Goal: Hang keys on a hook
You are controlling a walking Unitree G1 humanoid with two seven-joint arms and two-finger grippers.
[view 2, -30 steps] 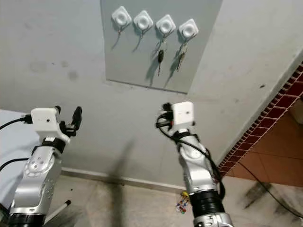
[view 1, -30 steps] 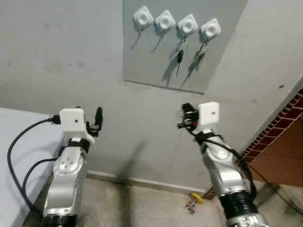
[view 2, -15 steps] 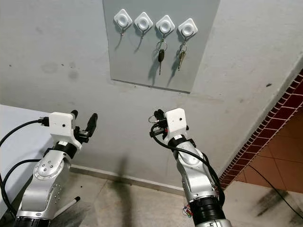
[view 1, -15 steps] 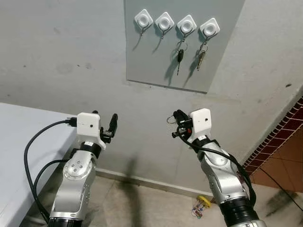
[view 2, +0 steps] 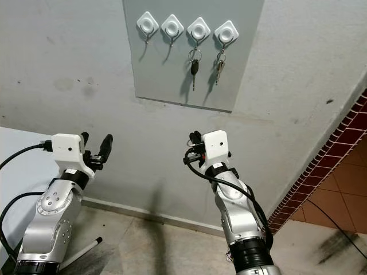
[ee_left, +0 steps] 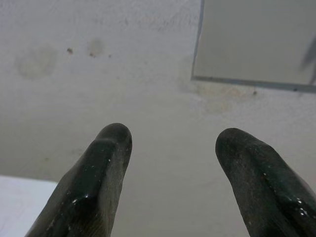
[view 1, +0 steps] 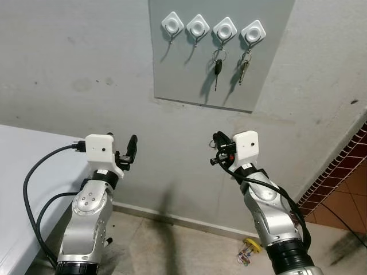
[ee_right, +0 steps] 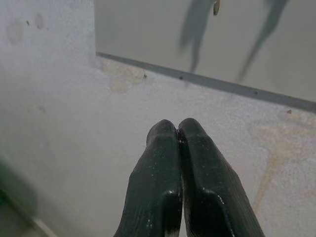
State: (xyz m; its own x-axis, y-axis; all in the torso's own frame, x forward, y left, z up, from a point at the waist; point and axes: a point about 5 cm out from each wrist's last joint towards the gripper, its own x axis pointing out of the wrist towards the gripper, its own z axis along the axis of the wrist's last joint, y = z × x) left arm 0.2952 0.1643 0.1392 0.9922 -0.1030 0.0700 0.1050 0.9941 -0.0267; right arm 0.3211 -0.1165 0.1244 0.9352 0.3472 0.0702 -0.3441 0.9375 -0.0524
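Observation:
A grey panel (view 1: pixel 189 74) on the wall carries a row of white hooks (view 1: pixel 198 26). A black-headed key (view 1: pixel 218 66) hangs from the third hook, and another key (view 1: pixel 243 66) from the rightmost; the two left hooks are bare. My right gripper (view 1: pixel 218 150) is shut and raised below the panel, pointing at the wall (ee_right: pixel 177 129). A thin ring-like loop shows at its tips in the left eye view, and I cannot tell whether it is held. My left gripper (view 1: pixel 123 146) is open, level with the right one, with nothing between its fingers (ee_left: pixel 111 148).
A small bunch with a yellow tag (view 1: pixel 249 247) lies on the floor by the skirting, beside my right arm. A white table (view 1: pixel 23 160) stands at the left. Red brick tiling (view 1: pixel 344 166) runs down the right wall. A white stick (view 2: pixel 86 249) lies on the floor.
Over the last second the right gripper dropped a little below the panel, the left one moving right toward it. The right stayed shut and the left open. The hanging keys are unchanged.

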